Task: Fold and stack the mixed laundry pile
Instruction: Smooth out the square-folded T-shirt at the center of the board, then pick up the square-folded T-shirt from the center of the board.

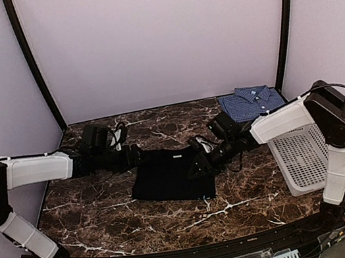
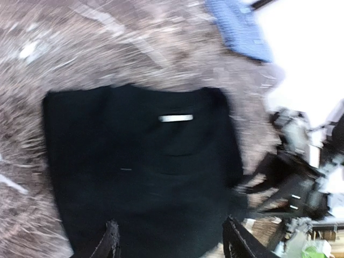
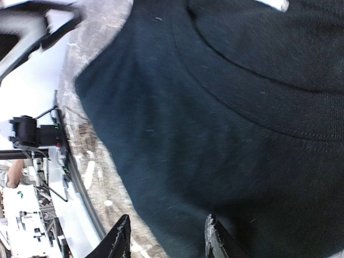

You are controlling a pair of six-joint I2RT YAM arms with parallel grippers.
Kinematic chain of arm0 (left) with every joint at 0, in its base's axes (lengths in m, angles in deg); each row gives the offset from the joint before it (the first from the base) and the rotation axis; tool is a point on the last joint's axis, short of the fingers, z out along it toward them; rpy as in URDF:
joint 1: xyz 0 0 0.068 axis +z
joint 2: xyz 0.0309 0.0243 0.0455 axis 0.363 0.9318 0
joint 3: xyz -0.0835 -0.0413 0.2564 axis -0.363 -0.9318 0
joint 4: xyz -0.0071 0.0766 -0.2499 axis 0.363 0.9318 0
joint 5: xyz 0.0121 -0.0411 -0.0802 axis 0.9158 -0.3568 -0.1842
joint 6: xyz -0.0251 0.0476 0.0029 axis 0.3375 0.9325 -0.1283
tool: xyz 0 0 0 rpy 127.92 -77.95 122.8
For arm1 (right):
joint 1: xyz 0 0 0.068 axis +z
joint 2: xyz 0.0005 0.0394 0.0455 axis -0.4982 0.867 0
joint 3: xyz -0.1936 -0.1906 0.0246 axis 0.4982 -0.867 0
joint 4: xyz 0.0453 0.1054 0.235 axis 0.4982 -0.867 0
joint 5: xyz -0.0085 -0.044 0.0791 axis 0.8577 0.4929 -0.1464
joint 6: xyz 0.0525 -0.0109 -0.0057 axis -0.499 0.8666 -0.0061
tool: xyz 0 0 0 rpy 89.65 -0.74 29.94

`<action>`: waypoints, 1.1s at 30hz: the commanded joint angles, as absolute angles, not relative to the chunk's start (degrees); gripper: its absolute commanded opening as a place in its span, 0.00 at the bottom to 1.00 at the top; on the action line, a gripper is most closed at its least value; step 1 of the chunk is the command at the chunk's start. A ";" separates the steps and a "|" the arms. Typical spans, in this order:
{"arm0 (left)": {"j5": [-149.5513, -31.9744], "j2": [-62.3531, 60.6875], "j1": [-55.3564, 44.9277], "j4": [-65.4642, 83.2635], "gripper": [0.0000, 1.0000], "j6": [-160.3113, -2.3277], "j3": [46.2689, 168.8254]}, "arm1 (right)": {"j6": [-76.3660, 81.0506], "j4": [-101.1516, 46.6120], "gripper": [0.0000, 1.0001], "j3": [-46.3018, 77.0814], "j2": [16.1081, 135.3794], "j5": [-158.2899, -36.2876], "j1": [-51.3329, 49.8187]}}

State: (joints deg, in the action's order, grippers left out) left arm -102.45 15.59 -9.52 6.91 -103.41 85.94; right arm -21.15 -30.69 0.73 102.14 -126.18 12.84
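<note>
The black garment is the biggest piece I have to work with. It lies flat in the middle of the table, a rough rectangle that looks partly folded. The checked shirt sits folded at the far right, well apart from it and just beyond the white basket.

My left gripper is at the garment's far-left corner, jaws well apart with nothing in them. My right gripper is low at the right edge, jaws about half apart. Cloth lies under it, but I see no pinch.

For the next fold I'd take two corners of one edge, lift them evenly and lay that edge onto the opposite one without dragging. I'd check the small white label ends up inside.

The dark marbled table looks smooth — cloth may slide on it, so I'd set down slowly. Plain pale walls and two dark curved posts close in the space.
</note>
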 commanded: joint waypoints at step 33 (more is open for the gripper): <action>-82.17 15.33 -36.12 6.07 0.54 -70.72 89.21 | -27.29 -37.61 0.42 -14.48 79.57 -124.90 5.53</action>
State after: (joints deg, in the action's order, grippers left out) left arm -88.61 9.69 -30.02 1.11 -87.56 85.73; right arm -27.53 -29.68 -11.67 80.18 -130.14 7.48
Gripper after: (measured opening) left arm 0.577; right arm 0.423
